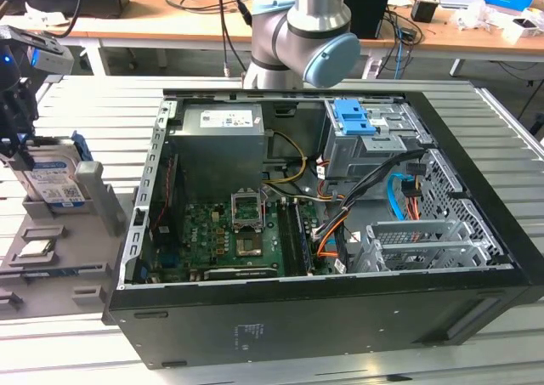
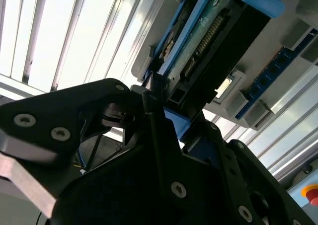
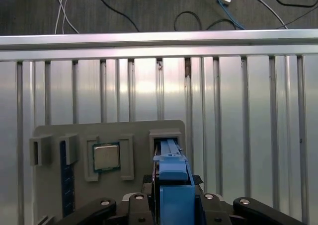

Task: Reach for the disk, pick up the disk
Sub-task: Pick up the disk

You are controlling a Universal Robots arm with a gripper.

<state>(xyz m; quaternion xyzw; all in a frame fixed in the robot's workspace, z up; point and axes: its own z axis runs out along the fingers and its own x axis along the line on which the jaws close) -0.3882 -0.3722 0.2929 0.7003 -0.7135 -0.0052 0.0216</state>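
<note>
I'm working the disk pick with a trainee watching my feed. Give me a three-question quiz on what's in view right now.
1. True or false: the disk stands on edge in a slot of the grey holder, outside the computer case.
2. Which part lies flat in the holder next to the disk's slot? A) a processor chip B) a fan C) a screwdriver
3. Fill in: in the exterior view the gripper is at the disk, near the view's ____ edge.
Key: 1 true; 2 A; 3 left.
</note>
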